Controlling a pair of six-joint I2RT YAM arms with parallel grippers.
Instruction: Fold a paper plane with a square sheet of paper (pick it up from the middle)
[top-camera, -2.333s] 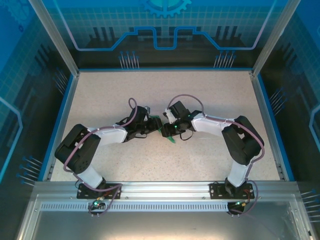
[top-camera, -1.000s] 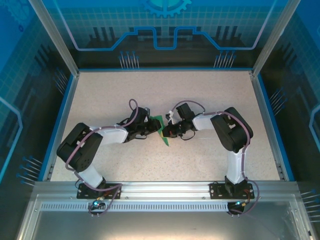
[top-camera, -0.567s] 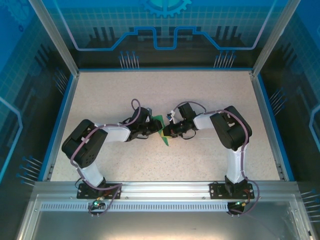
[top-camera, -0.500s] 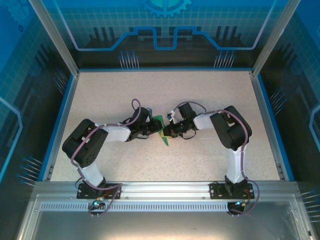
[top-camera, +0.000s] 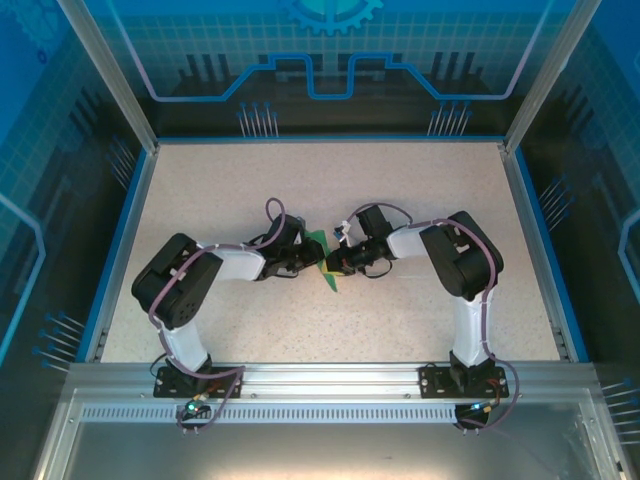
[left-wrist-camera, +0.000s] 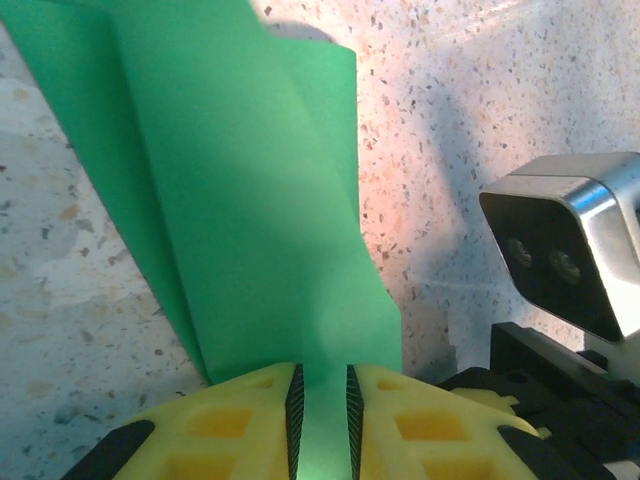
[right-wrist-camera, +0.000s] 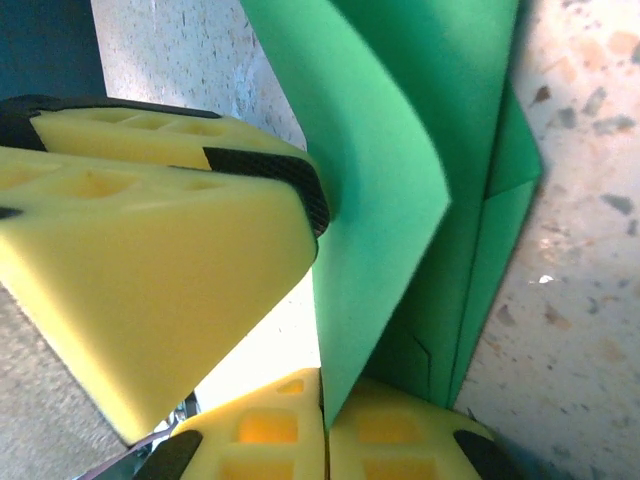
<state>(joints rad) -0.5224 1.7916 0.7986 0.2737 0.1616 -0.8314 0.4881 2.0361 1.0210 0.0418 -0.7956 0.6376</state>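
Speckled beige surface (top-camera: 420, 200). Green paper sheet (top-camera: 327, 272) is near its middle, btw both my hands: matte, bright green, part-folded w/ long creases and layered flaps, near tip pointed. My right hand (right-wrist-camera: 325, 420) is pinched tight on one flap's edge. My left hand (left-wrist-camera: 320, 400) has paper btw its pads w/ a narrow gap; can't tell if it's clamped.

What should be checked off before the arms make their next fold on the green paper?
1. Right gripper clamped on the folded green paper: ok, jaws shut on its edge.
2. Left gripper clamped: cannot tell; the paper runs between its jaws, and a narrow gap shows.
3. Paper untorn: ok where visible.
4. Layers flat: not ok, one flap bows.
5. Paper resting on the table: cannot tell.
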